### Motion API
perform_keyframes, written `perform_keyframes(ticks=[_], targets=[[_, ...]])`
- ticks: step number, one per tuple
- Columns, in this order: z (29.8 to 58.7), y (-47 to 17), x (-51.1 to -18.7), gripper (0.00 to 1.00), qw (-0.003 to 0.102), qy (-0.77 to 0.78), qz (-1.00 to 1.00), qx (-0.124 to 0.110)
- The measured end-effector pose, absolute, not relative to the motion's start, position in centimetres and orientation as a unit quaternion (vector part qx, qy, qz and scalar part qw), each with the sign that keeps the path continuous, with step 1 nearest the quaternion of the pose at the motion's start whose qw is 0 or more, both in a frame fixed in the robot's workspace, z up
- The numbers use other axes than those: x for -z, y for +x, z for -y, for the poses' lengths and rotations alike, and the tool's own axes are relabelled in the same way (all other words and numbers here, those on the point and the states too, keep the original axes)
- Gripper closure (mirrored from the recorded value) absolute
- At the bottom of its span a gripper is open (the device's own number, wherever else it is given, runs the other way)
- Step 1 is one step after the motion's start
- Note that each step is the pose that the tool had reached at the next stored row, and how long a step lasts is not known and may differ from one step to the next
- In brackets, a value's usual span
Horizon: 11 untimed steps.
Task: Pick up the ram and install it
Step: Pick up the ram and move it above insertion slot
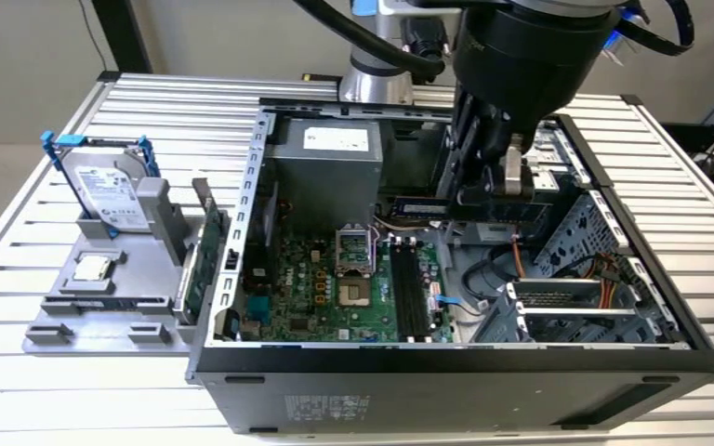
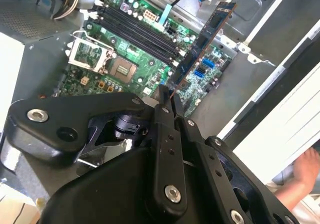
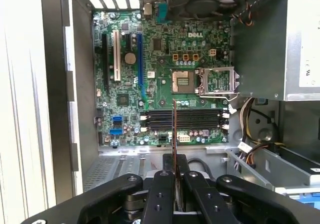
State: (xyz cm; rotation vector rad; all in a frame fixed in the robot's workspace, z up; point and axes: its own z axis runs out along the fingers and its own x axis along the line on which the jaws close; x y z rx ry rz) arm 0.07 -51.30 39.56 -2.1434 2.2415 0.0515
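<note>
One long, thin, dark circuit-board ram stick point(image 2: 202, 47) is clamped edge-on in the black gripper point(image 3: 175, 161). It hangs above the four black memory slots point(image 3: 185, 119) of the green motherboard point(image 3: 150, 59), unseated. Installing calls for squaring its edge over one slot.

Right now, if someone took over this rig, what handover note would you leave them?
Gripper: shut on the ram.
Ram: held in the air inside the open computer case, above the motherboard, apart from the memory slots.
Done: ram picked up.
Left: ram not yet seated in a slot.
</note>
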Motion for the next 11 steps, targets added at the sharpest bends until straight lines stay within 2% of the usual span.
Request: perform_keyframes(ticks=[11], targets=[[48.1,0.4,-39.6,1.0,0.02,-0.691,-0.723,-0.017]])
